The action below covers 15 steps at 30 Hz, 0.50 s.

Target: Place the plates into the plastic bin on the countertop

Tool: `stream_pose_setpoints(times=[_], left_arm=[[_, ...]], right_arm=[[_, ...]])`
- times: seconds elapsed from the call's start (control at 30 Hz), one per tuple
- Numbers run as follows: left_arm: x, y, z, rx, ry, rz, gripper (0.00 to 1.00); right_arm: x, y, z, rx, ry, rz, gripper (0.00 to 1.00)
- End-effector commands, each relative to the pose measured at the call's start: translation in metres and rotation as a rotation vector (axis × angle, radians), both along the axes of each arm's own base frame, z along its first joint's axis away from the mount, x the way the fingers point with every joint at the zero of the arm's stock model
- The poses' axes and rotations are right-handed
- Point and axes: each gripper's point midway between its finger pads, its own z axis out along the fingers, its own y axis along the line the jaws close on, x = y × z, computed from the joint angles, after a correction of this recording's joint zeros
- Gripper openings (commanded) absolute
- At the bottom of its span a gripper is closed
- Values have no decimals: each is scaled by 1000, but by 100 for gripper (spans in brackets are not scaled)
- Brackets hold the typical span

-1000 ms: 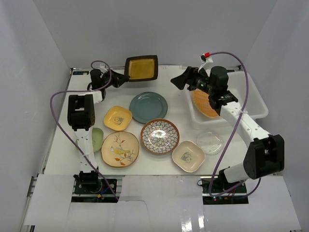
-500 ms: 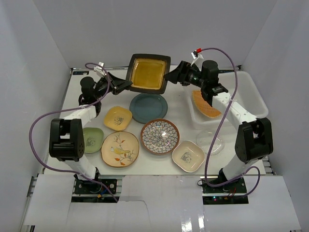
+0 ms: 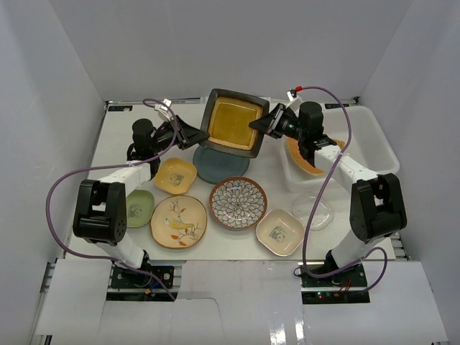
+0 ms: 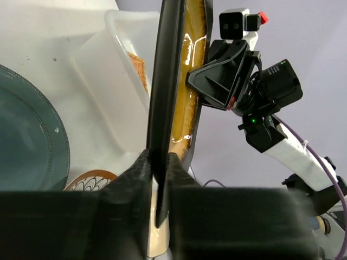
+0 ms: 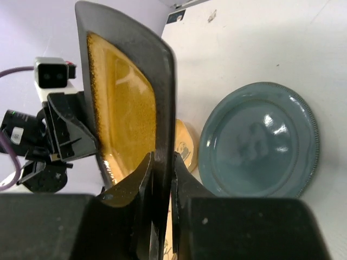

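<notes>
The dark square plate (image 3: 233,122) has slid a little to the right and nearer since half a second ago, and it now hangs over the far part of the teal plate (image 3: 215,169) instead of clear beyond it. It is up in the air, tilted, with its yellow centre facing the top camera, carried between the two arms above the middle of the bench (image 3: 272,180) and not yet over the plastic bin (image 3: 381,144). The left tool (image 3: 203,136) is loosening its hold on the plate's left rim; from its own wrist camera the dark edge (image 4: 165,81) stands upright, between the two fingers (image 4: 138,173). The right tool (image 3: 260,123) is clamped tight on the opposite rim, and its camera shows the rim (image 5: 124,108) nipped between its fingers (image 5: 142,179), with the teal plate (image 5: 260,141) flat on the bench below. The bin sits at the right side of the bench and holds an orange dish (image 3: 305,157), partly hidden by the right arm. The other plates lie on the bench nearer the arms: a yellow plate (image 3: 175,175), a green plate (image 3: 136,208), a bird-painted plate (image 3: 178,221), a flower-patterned plate (image 3: 238,203), a panda plate (image 3: 280,231) and a clear glass plate (image 3: 313,212) just beside the bin.
</notes>
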Motion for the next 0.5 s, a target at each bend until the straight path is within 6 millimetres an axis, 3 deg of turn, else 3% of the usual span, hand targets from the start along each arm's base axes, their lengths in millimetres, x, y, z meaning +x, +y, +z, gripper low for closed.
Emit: stream_pose_setpoints(times=[0.0,0.1,0.27,0.3,0.37,0.4,0.43,0.47], left_arm=[[-17,3,58,-26,-129,-9,36],[-7,10,45,84,-109,59,65],[25,41,11,334,-31,279,72],[32,44,-1,380,4,286,73],[39,45,-11,408,36,282,74],[47,46,-9,427,26,286,74],[52,47,-32,462,95,275,74],[57,48,-37,484,101,275,74]], right_arm=[[-5,-8,41,28,-161,1,8],[0,-38,52,43,-171,-59,8],[17,-136,60,44,-169,-241,8],[21,-173,54,29,-148,-321,8],[17,-203,50,23,-140,-372,8],[16,-229,37,14,-117,-428,8],[14,-240,27,5,-87,-439,8],[14,-249,19,-6,-67,-449,8]])
